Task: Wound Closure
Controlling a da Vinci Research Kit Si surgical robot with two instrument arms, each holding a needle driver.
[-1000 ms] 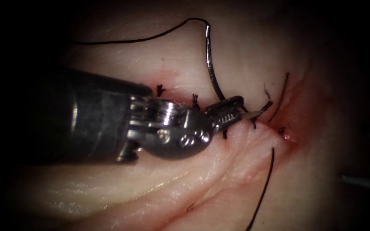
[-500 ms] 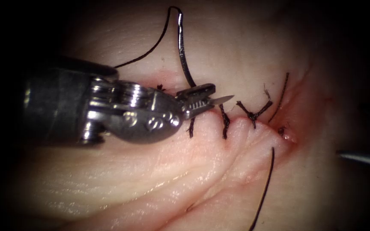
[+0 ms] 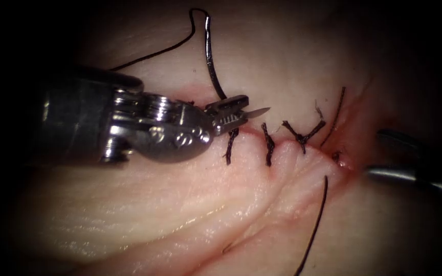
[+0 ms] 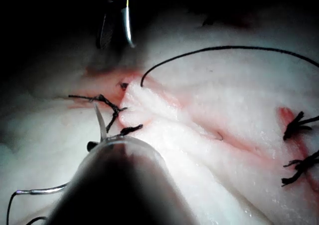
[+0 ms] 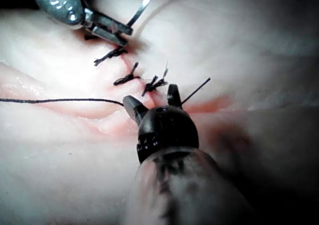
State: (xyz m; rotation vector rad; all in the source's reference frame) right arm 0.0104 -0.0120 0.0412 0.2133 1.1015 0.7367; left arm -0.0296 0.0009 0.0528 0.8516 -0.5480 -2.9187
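Note:
My left tool [image 3: 243, 111] comes in from the left over the cut, its jaws shut on the curved needle [image 3: 212, 66] close to the point. The point [image 4: 99, 120] juts out past the jaws toward the right. The needle's body arcs up over the tissue [image 3: 180, 204], out of the flesh. Black thread [image 3: 154, 53] trails from its tail to the left. My right tool [image 5: 152, 99] sits at the right end of the cut, jaws open and holding nothing. It shows dimly at the endoscope view's right edge [image 3: 377, 153].
Three dark stitches [image 3: 268, 145] cross the cut just right of my left tool's jaws. A loose thread end [image 3: 315, 225] runs down over the lower tissue, and a short one [image 3: 336, 115] stands near the cut's right end, where red fluid [image 3: 346, 163] stains the tissue.
My left tool has carried the needle leftward and a little up, uncovering the stitches. The right tool has come in from the right edge.

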